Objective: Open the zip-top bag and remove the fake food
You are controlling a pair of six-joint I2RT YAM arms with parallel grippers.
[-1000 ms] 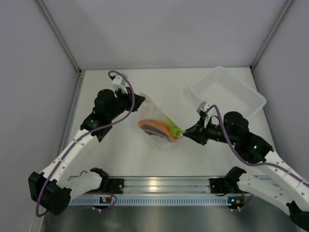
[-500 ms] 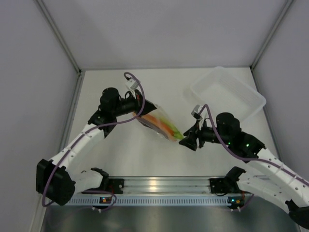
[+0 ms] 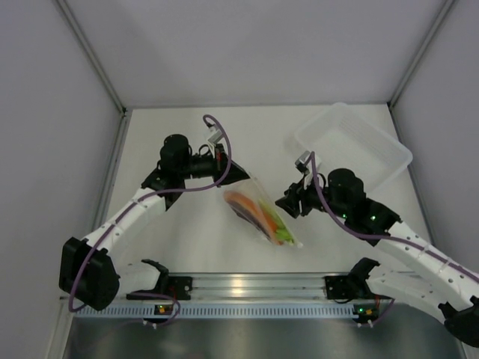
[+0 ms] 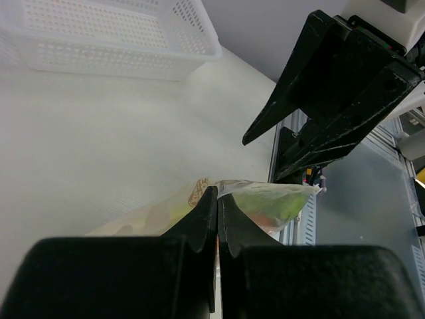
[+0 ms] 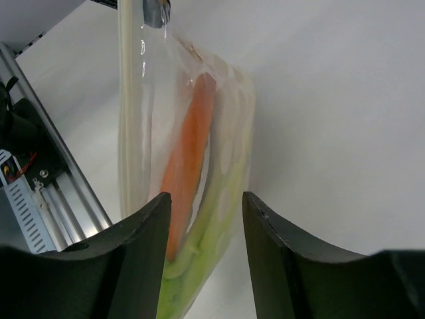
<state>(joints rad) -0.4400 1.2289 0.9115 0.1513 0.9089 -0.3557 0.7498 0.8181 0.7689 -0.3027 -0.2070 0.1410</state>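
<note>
Top view – left fingers (image 3: 236, 173) pinch one corner of the zip-top bag (image 3: 263, 217), which slants down over the worktop (image 3: 179, 239) with the fake food (image 3: 251, 206) inside. Right fingers (image 3: 287, 202) are spread, near the bag but apart from it.
Left wrist: fingers pressed together on the bag edge.
Right wrist: zip strip (image 5: 126, 100) looks closed – opening step in hand. Next, the right fingers likely need to pinch the lip and pull.

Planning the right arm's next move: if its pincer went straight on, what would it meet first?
Probably the zip-top bag, straight ahead of the open right pincer; depth is unclear.
</note>
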